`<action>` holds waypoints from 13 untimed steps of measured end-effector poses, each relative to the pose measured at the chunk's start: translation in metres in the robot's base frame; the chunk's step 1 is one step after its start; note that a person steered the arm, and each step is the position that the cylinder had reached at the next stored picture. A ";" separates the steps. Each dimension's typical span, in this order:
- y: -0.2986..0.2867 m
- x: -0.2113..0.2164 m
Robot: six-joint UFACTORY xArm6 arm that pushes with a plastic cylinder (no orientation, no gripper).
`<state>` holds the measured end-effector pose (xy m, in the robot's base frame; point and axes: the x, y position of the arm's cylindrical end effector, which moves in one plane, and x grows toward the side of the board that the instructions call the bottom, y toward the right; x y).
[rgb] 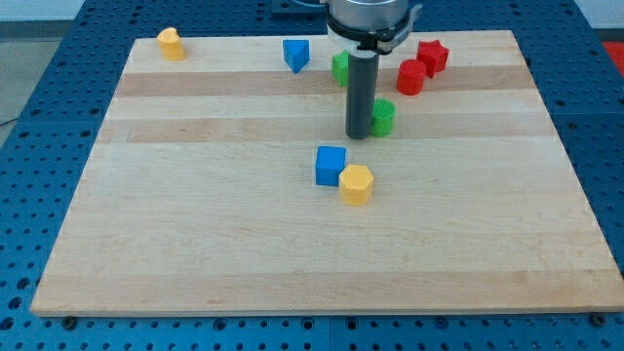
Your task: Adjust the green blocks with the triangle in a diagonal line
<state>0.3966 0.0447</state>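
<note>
My tip (359,135) rests on the wooden board (195,234) in the upper middle of the view. It touches or nearly touches the left side of a green round block (384,118). A second green block (340,66) sits just above, partly hidden behind the rod. A blue triangle block (295,54) lies left of that green block, near the board's top edge.
A red cylinder-like block (410,77) and a red star block (432,56) sit at the top right. A blue cube (331,165) and a yellow hexagonal block (356,184) touch at the centre. A yellow block (171,44) sits at the top left corner.
</note>
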 end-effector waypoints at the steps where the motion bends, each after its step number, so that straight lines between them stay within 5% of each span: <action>1: 0.011 0.004; 3: -0.177 -0.008; 5: -0.237 -0.123; 6: -0.225 -0.164; 9: -0.017 -0.175; 11: -0.106 -0.171; 13: -0.089 -0.096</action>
<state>0.3008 -0.0445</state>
